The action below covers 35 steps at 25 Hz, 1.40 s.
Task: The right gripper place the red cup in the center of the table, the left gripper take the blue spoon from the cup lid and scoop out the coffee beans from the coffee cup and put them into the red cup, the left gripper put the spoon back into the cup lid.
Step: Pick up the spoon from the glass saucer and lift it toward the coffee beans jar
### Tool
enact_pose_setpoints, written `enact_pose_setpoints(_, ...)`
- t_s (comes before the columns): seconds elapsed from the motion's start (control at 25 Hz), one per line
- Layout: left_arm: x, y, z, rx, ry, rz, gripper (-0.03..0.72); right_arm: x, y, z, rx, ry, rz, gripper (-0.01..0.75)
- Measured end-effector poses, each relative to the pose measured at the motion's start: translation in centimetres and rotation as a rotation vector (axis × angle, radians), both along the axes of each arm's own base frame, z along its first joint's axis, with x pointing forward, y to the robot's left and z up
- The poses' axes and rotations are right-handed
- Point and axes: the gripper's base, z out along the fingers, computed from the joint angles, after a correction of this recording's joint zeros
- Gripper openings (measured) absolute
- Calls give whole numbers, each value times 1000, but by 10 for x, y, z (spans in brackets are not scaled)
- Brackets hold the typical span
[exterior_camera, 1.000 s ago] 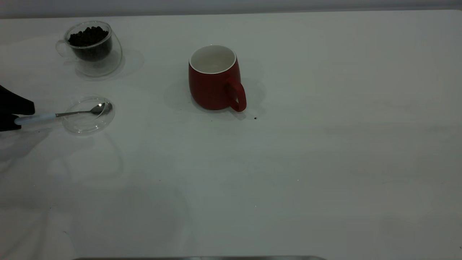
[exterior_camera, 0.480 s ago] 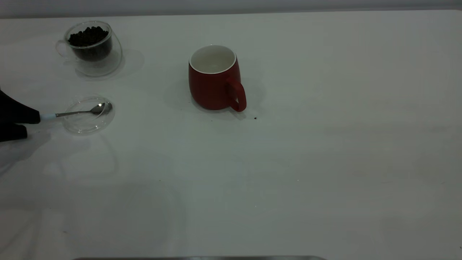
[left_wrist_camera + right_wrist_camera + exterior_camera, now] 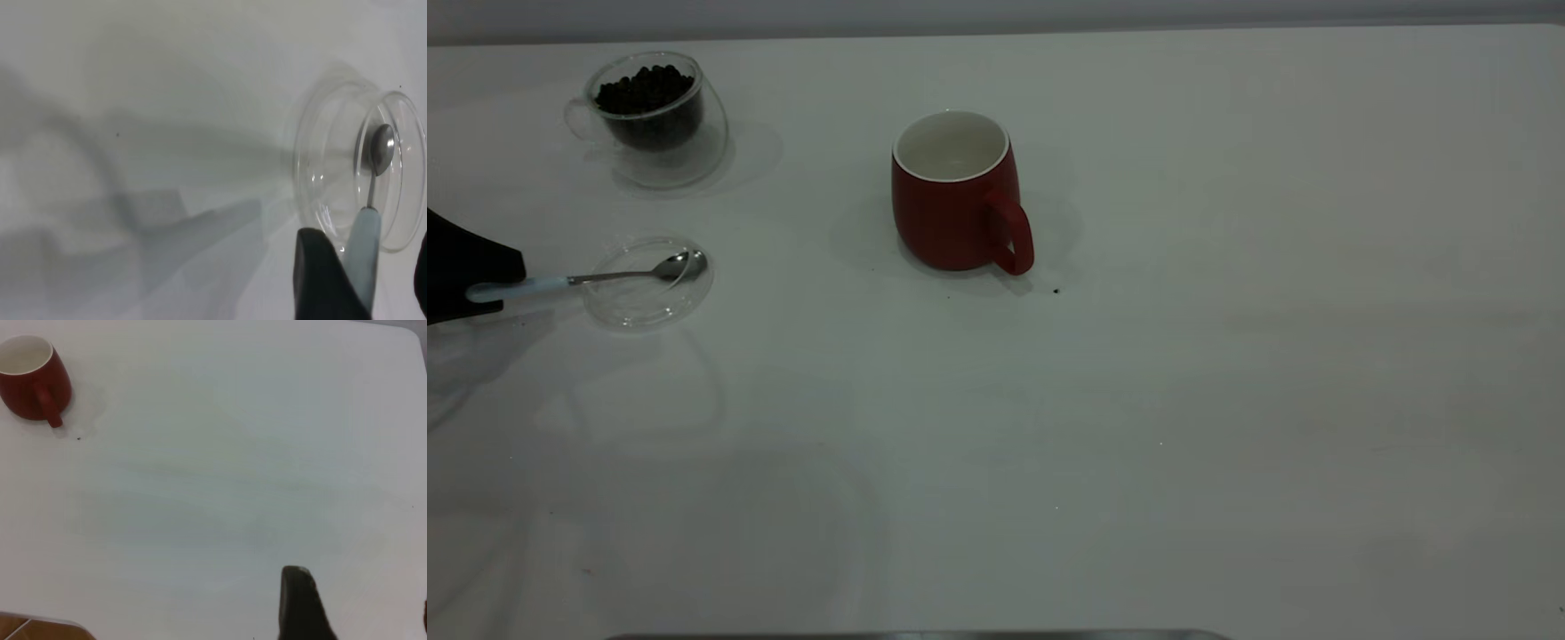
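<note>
The blue spoon (image 3: 578, 278) lies with its metal bowl inside the cup lid (image 3: 648, 283) and its pale handle reaching out over the lid's rim to the left claw (image 3: 471, 289), whose two black fingers (image 3: 327, 280) stand on either side of the handle's end; they look spread rather than pressed on it, though the wrist view cuts off too much to be sure of contact. The lid sits flat on the worktop (image 3: 1138, 400) just beyond the claw's tips. Farther from the claw, toward the back edge, stands the coffee cup (image 3: 654, 116), heaped with coffee beans (image 3: 645, 89). Well apart from the claw, near the middle of the worktop, the red cup (image 3: 958, 191) stands upright, a dark speck (image 3: 1056, 290) beside its handle. The right claw (image 3: 360, 607) hangs released over bare worktop, far from the red cup.
</note>
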Motion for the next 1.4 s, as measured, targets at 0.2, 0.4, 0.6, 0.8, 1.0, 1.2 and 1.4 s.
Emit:
enact_pose_setpoints(0.2, 0, 0, 0, -1, 0, -1, 392, 0, 0, 0, 0, 0, 0, 466)
enact_pose_setpoints(0.4, -1, -1, 0, 2, 1, -15, 320, 0, 0, 0, 0, 0, 0, 466)
enact_pose_setpoints(0.6, -1, -1, 1, -10, -6, -20, 196, 0, 0, 0, 0, 0, 0, 466)
enact_pose_setpoints(0.8, 0, -4, 3, -43, -25, -28, 152, 0, 0, 0, 0, 0, 0, 466)
enact_pose_setpoints(1.0, 0, -6, 6, -73, -36, -30, 136, 0, 0, 0, 0, 0, 0, 466)
enact_pose_setpoints(1.2, 0, -7, 11, -83, -45, -67, 126, 0, 0, 0, 0, 0, 0, 466)
enact_pose_setpoints(1.4, 2, -4, 29, -56, -46, -78, 126, 0, 0, 0, 0, 0, 0, 466)
